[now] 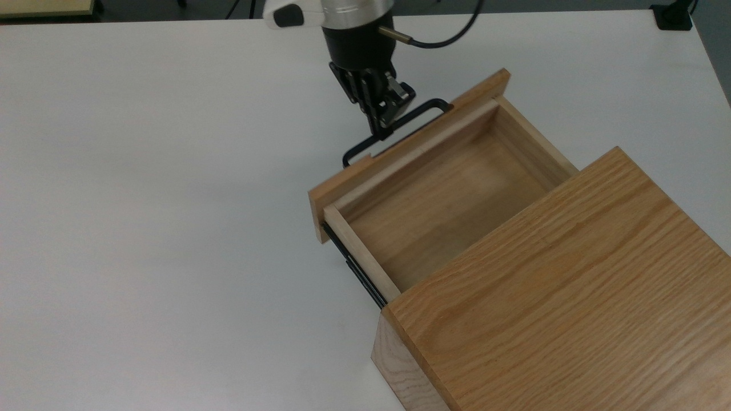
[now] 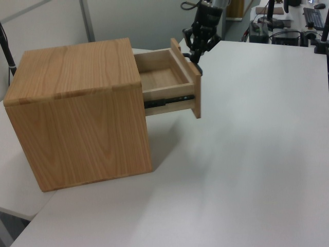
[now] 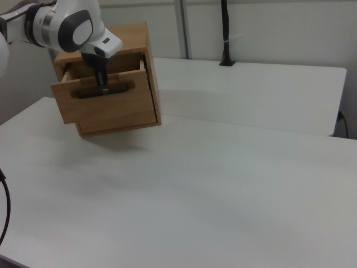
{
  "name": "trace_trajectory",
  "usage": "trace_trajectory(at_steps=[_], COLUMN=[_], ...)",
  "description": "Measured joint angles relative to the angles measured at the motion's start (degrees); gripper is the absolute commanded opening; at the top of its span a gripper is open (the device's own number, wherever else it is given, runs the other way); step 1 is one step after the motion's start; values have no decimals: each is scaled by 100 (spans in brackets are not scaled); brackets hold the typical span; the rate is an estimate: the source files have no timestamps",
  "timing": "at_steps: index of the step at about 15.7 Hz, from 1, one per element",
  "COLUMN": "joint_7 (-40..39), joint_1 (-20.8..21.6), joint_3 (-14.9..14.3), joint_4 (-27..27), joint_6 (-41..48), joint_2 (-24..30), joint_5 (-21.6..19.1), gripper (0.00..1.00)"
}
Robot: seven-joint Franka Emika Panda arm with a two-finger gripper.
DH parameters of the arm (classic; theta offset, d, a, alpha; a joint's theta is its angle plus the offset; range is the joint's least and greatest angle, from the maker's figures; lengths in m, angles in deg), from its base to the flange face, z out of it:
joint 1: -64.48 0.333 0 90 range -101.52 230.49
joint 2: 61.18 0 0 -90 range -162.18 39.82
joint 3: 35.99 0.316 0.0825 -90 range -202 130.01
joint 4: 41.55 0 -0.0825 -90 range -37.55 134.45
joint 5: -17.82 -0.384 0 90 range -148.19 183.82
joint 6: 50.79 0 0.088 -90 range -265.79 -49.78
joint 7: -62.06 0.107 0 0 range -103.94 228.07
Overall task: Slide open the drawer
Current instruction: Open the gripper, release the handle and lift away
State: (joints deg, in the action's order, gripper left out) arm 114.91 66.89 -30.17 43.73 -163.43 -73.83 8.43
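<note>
- The table [image 1: 143, 200] is lying white and bare under everything, carrying the box.
- The box [image 1: 571, 297] is sitting at the lower right of the top view, an oak-grain casing with its open face turned toward the arm.
- The drawer [image 1: 434, 194] is standing well out of the box, its front panel far from the casing and its paler tray showing nothing inside; in the left view the drawer [image 2: 169, 85] is jutting from the upper part of the box toward the left view's right.
- The arm [image 3: 67, 25] is reaching in beside the box, white with a grey joint, as the right view shows it.
- A black rail [image 1: 357, 271] is running along the drawer's side, between the tray wall and the box.
- The handle [image 1: 417, 117] is sticking out from the drawer's front panel, a thin black bar, on the side away from the box.
- The gripper [image 1: 384, 132] is pinching that handle near its middle, fingers closed around the bar, just in front of the drawer's panel.
- No writing or label is legible on the box, the drawer or the gripper.
</note>
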Motion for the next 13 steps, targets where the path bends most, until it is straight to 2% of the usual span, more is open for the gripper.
trace_trajectory(at_steps=[4, 5, 6, 7, 8, 13], joint_7=[-75, -95, -101, -101, -101, -101], joint_1=[-275, -326, -351, -356, -355, -357], joint_3=[-15, -17, -17, -17, -14, -16], joint_4=[276, 353, 416, 452, 478, 501], joint_6=[172, 200, 258, 332, 381, 391], joint_2=[297, 359, 404, 429, 442, 465], joint_5=[162, 205, 245, 288, 316, 350], gripper=[2, 6, 22, 69, 100, 100])
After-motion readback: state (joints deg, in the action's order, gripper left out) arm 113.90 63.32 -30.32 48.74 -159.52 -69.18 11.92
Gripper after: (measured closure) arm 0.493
